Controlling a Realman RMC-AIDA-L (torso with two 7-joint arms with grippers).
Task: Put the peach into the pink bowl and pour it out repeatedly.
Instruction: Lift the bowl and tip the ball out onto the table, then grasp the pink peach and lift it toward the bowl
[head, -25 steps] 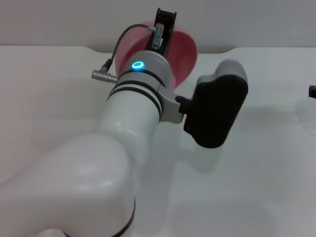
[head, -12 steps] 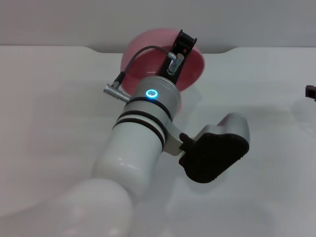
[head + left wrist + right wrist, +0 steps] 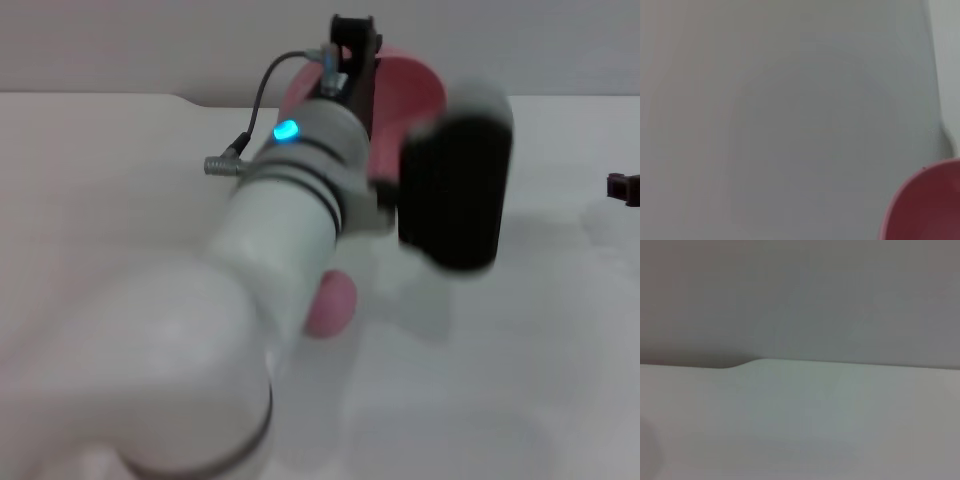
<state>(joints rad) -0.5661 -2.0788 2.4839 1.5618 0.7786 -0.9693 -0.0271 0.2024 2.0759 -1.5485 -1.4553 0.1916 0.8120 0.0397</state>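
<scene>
Lying on the white table (image 3: 120, 170), the peach (image 3: 330, 303) was partly hidden under the left arm, nearer to the robot than the pink bowl (image 3: 410, 85) and well apart from the fingers. The bowl was tipped on its side above the table, and the left gripper (image 3: 355, 45) was clamped on its rim. In the left wrist view only a piece of the bowl's rim showed. The right gripper (image 3: 622, 187) stood at the far right edge; whether it was open I cannot tell.
</scene>
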